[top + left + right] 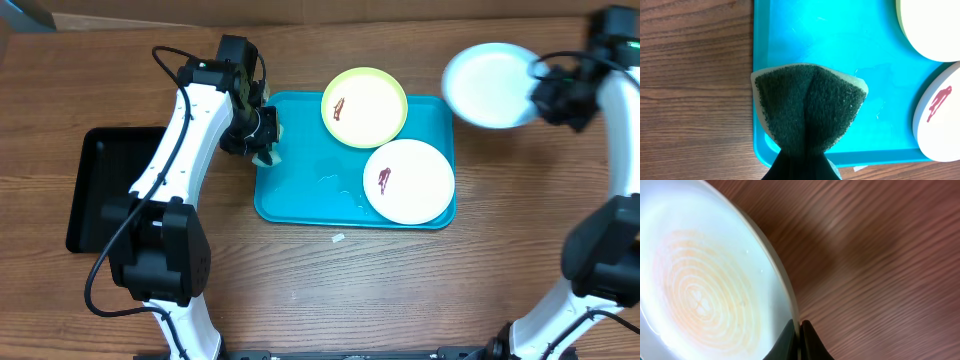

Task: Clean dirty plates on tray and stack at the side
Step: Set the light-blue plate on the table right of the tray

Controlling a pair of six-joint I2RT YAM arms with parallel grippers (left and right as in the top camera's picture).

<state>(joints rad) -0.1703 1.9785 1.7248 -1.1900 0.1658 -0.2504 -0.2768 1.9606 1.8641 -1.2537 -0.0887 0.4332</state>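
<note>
Tray (pixel 300 160), turquoise, carries two smeared plates: the yellow-green plate (pixel 364 107) overlapping its far rim, the white plate (pixel 408 181) in its near right corner. Right of it, above the table (pixel 400 290), the right tool (pixel 800 332) pinches the tilted bluish-white plate (pixel 490 85) by its rim. The left arm (pixel 185 140) bends over the tray's left edge, left tool (pixel 262 132) closed on a green-faced sponge (pixel 810 107), its fingers mostly hidden.
</note>
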